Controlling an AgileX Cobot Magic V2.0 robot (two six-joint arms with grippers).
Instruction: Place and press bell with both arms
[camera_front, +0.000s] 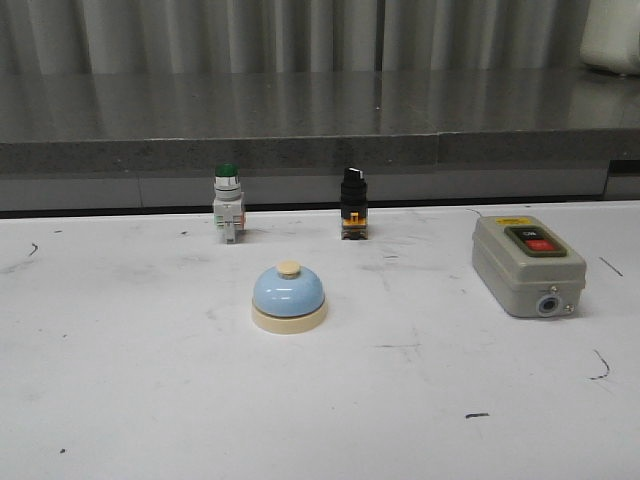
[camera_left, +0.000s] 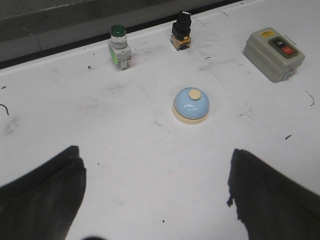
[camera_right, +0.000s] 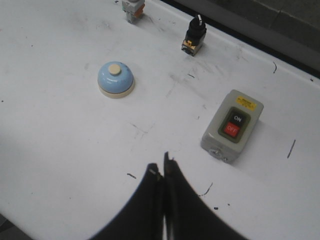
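The light-blue bell (camera_front: 289, 296) with a cream base and cream button stands upright on the white table, left of centre. It also shows in the left wrist view (camera_left: 191, 105) and the right wrist view (camera_right: 115, 79). My left gripper (camera_left: 156, 172) is open and empty, its fingers wide apart above bare table, well short of the bell. My right gripper (camera_right: 162, 167) is shut and empty, held above the table, away from the bell and near the grey switch box. Neither arm shows in the front view.
A grey switch box (camera_front: 526, 264) with red and black buttons lies at the right. A green-capped push-button (camera_front: 227, 203) and a black switch (camera_front: 353, 203) stand behind the bell. A dark raised ledge (camera_front: 320, 150) runs along the table's far edge.
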